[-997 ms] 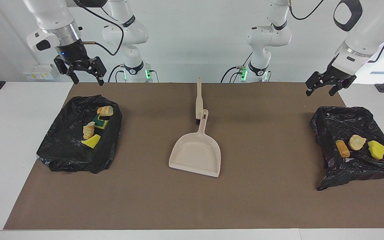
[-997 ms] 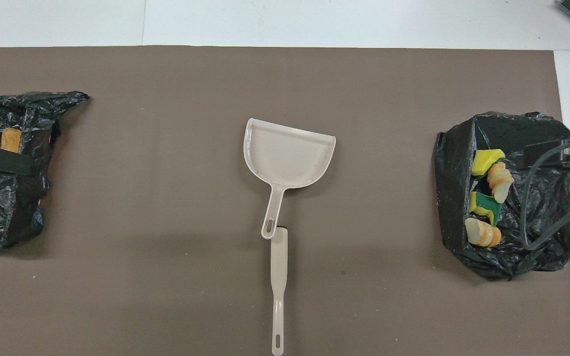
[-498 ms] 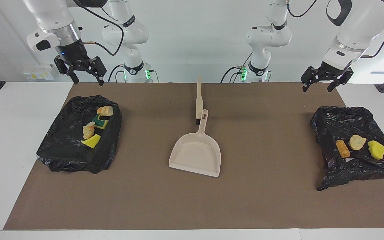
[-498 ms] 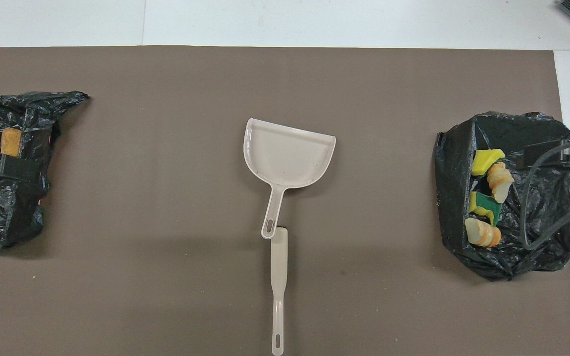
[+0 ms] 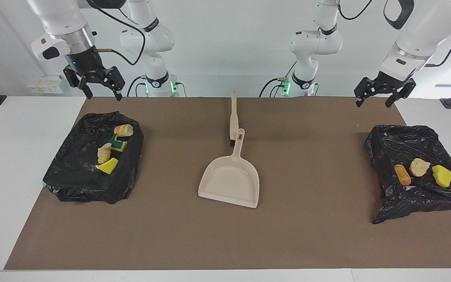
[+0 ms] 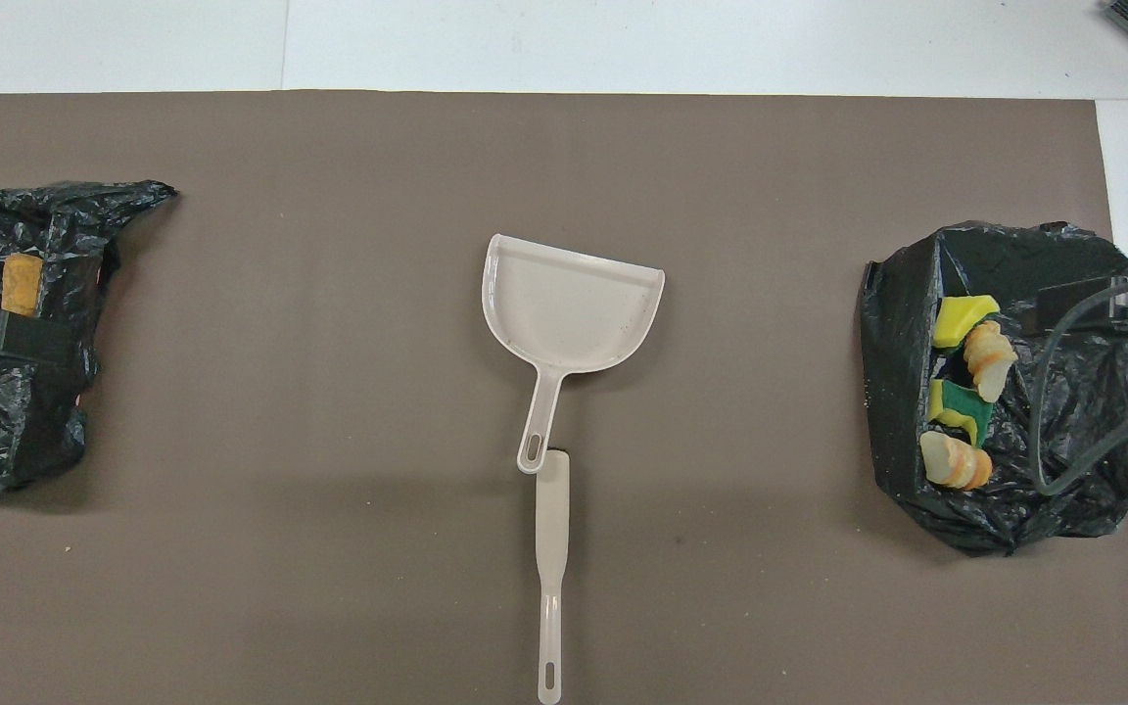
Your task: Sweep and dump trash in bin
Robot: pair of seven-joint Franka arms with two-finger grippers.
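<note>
The left gripper [image 5: 376, 100] hangs with its fingers spread wide and nothing between them, over the black-lined bin at the left arm's end. The right gripper [image 5: 100, 90] hangs likewise parted and empty over the other black-lined bin at the right arm's end.

All the trash lies below the fingers and well apart from them. Three pieces [image 5: 419, 167] sit in the black-lined bin [image 5: 390, 137] at the left arm's end; four pieces [image 5: 110, 150] sit in the other black-lined bin [image 5: 76, 164] at the right arm's end.

In mid-desk lies the beige dustpan [image 5: 229, 182], its handle touching the brush [image 5: 233, 117], which lies nearer the robots.

From overhead, the left arm's bin is cut off by the picture's edge and a dark part of the gripper covers some of it. A cable crosses the other bin.
</note>
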